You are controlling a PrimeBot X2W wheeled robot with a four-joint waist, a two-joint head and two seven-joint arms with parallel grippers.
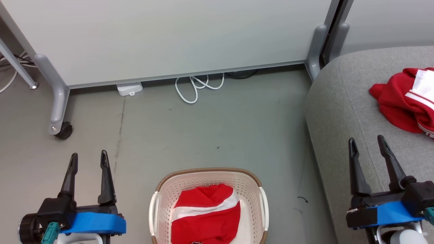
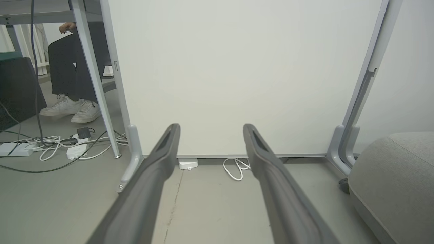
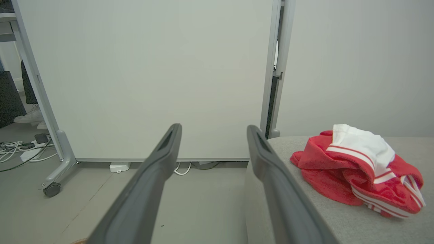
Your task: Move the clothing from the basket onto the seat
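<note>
At the lower left of the head view, the left gripper (image 1: 89, 154) stands over the bare floor (image 1: 220, 128) with its fingers spread wide and nothing between them. The right gripper (image 1: 366, 138), at the lower right, is spread just as wide and likewise grips nothing (its fingers show against the near edge of the seat (image 1: 339, 112); whether they touch it cannot be told). The basket (image 1: 210, 170) sits on the floor between the two grippers, at the bottom edge. A folded red garment (image 1: 206, 213) with a white band lies inside it. A crumpled red garment (image 1: 403, 101) with white and striped trim lies on the seat, beyond the right gripper and apart from it.

Left wrist view: the left gripper (image 2: 211, 127) points at a white panel (image 2: 237, 67), jaws fully apart and empty. The seat's rounded corner is at the lower right.

Right wrist view: the right gripper (image 3: 214, 126) is wide apart and empty. The crumpled red garment lies on the seat to the right of the fingers, clear of both.
</note>
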